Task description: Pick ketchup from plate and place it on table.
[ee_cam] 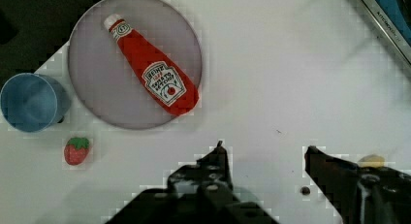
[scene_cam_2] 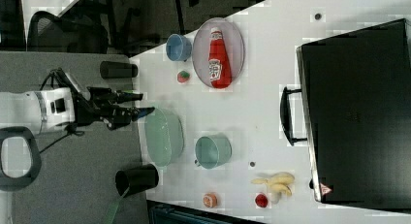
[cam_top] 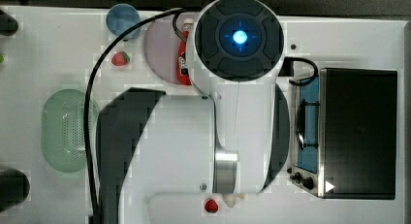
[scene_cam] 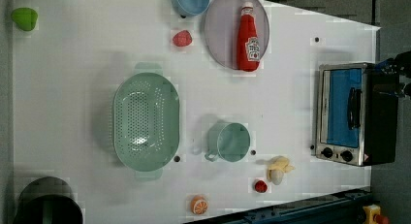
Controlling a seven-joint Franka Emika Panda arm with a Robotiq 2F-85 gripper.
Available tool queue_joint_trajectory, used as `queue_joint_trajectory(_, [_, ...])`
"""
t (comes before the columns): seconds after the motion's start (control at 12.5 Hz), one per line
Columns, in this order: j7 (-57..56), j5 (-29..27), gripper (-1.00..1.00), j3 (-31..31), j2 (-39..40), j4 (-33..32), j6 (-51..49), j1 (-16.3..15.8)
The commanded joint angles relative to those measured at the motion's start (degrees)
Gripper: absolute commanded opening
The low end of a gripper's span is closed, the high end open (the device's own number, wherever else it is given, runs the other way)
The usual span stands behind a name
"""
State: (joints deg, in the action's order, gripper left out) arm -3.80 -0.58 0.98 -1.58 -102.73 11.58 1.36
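A red ketchup bottle with a white cap lies flat on a pale lilac plate, its base reaching the plate's rim, on a white counter. In the left view the plate sits at the top of the counter, with a small blue bowl just to the left view's left of it and a strawberry near both. A green oval basket and a green mug stand well apart from the plate, lower in the left view, and a toaster oven stands at the left view's right edge. In the wrist view the robot's gripper hovers above bare counter near the plate, its jaws spread apart with nothing between them, not touching the bottle
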Motion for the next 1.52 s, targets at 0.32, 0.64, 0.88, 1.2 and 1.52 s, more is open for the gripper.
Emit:
queue_joint_trajectory(0.32, [3.98,-0.1,1.0,3.18,-13.64,-9.58,-5.82,5.45])
queue_joint_trajectory(0.64, [3.76,-0.11,1.0,4.21,-7.89,-9.52,-1.59,4.9])
queue_joint_trajectory(0.88, [3.7,-0.11,1.0,5.51,-1.85,-9.37,4.21,4.5])
queue_joint_trajectory(1.2, [2.81,-0.11,1.0,6.96,7.3,-9.3,15.28,3.81])
queue_joint_trajectory(1.52, [-5.69,-0.09,1.0,7.45,16.9,-9.03,24.96,3.03])
